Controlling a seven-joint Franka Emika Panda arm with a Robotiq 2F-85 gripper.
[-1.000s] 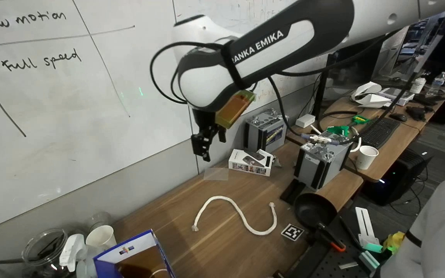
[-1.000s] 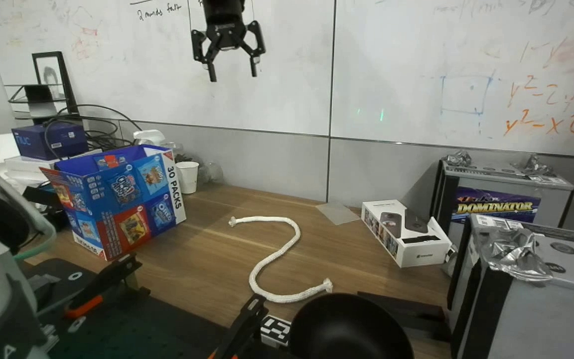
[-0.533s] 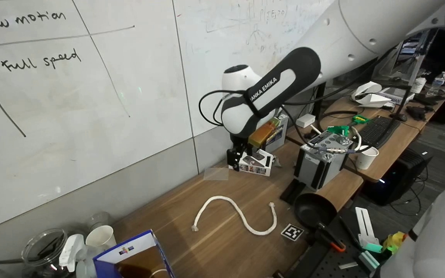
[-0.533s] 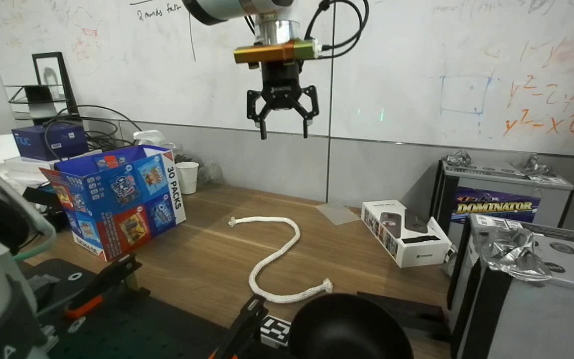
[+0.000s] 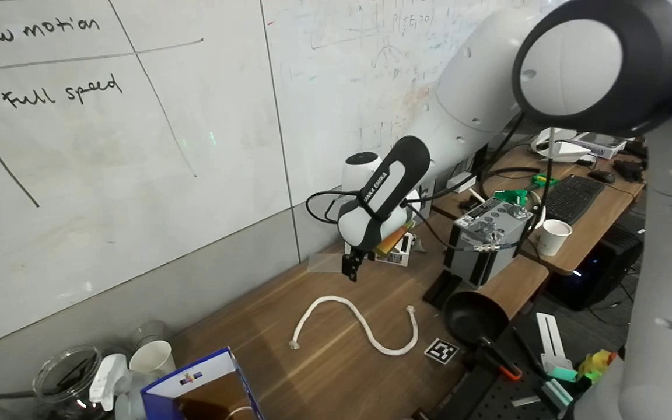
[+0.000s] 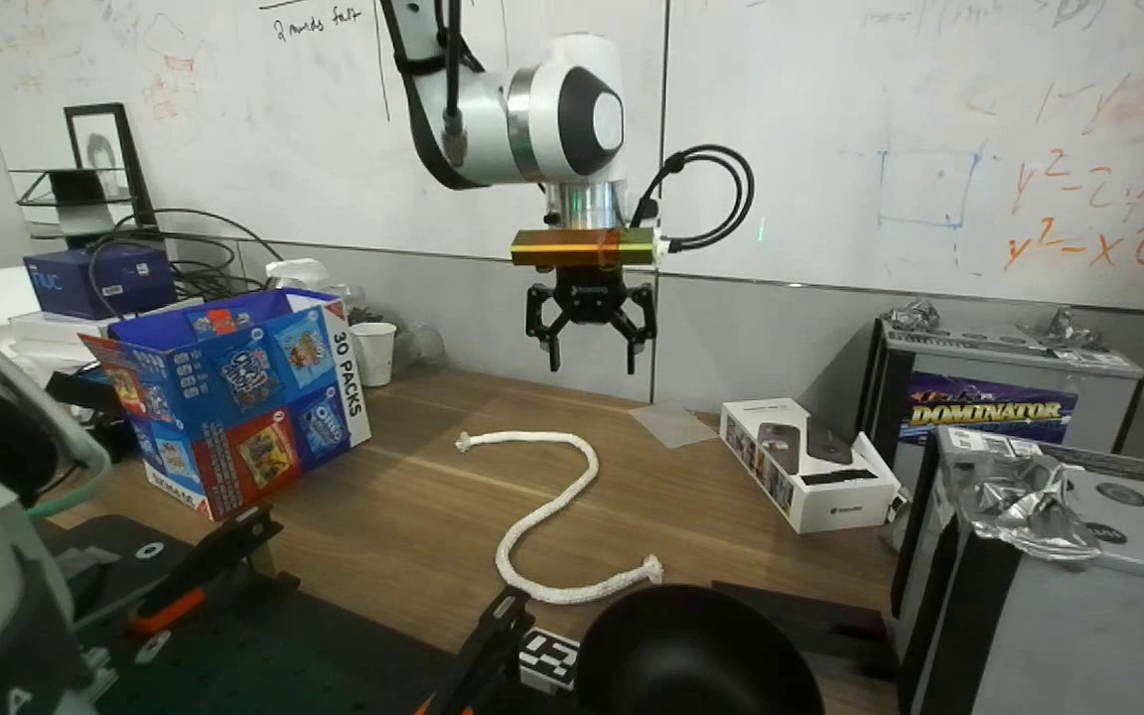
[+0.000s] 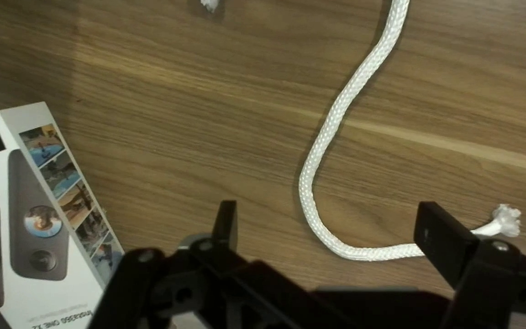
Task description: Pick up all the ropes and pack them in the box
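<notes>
A white rope lies in an S curve on the wooden table in both exterior views [image 5: 363, 321] [image 6: 550, 509]. The wrist view also shows this rope [image 7: 336, 114], its bend between the fingers and below them. The blue box with a white side panel [image 6: 254, 382] stands open-topped to the left of the rope. It also shows at the bottom of an exterior view [image 5: 210, 372], with a white cord-like curve inside. My gripper [image 6: 593, 365] is open and empty above the table behind the rope. It also shows in the wrist view [image 7: 327, 206] and an exterior view [image 5: 352, 273].
A white printed carton [image 6: 845, 506] lies right of the rope and shows in the wrist view [image 7: 39, 292]. A black pan [image 6: 696, 655] and a marker block [image 6: 547, 655] are in front. Grey metal units [image 6: 1078, 586] stand right. A whiteboard wall [image 6: 781, 179] is behind.
My gripper has come down from high up toward the table and moved to the right in both exterior views, staying open. The rope and the box have not moved.
</notes>
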